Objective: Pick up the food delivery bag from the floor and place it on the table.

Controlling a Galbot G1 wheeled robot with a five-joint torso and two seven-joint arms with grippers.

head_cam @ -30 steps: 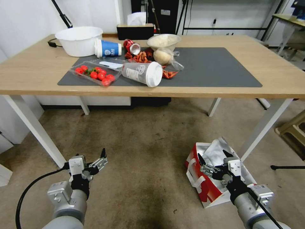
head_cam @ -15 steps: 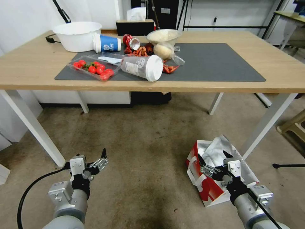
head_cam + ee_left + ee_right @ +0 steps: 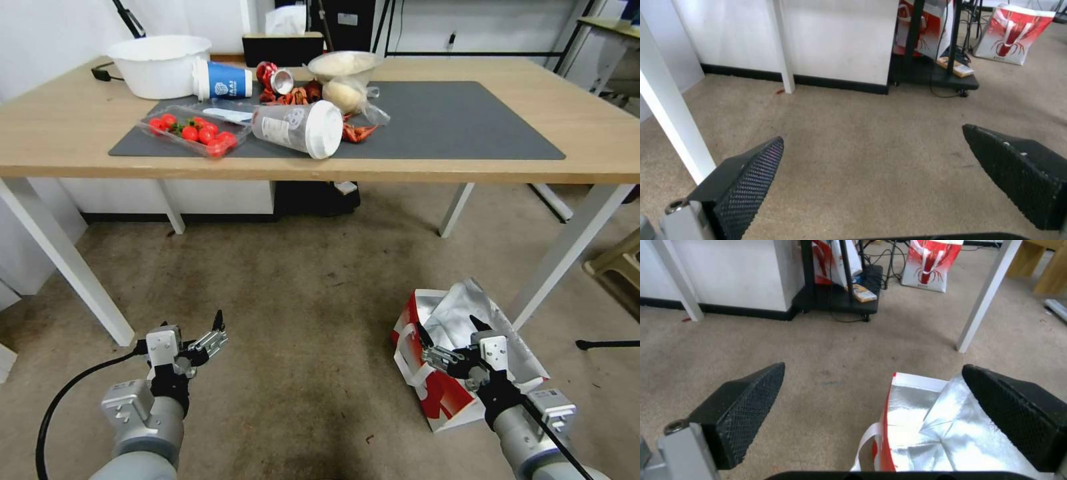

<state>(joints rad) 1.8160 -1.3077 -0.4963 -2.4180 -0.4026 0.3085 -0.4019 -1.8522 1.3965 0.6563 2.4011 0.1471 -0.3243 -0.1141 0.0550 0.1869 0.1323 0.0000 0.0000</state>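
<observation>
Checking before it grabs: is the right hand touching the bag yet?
Apart. In the right wrist view the right hand is open, with carpet visible between one finger and the bag; the other finger overlaps the foil without clear contact.

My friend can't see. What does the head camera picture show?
The open right gripper hangs over a white-and-red food delivery bag standing on the brownish floor. The open left gripper hovers over bare carpet, and a cluttered wooden table stands behind.

The white paper food delivery bag with red sides and crumpled silver foil lining stands open on the brownish-grey carpeted floor, beside the light-wood surface's white leg.
</observation>
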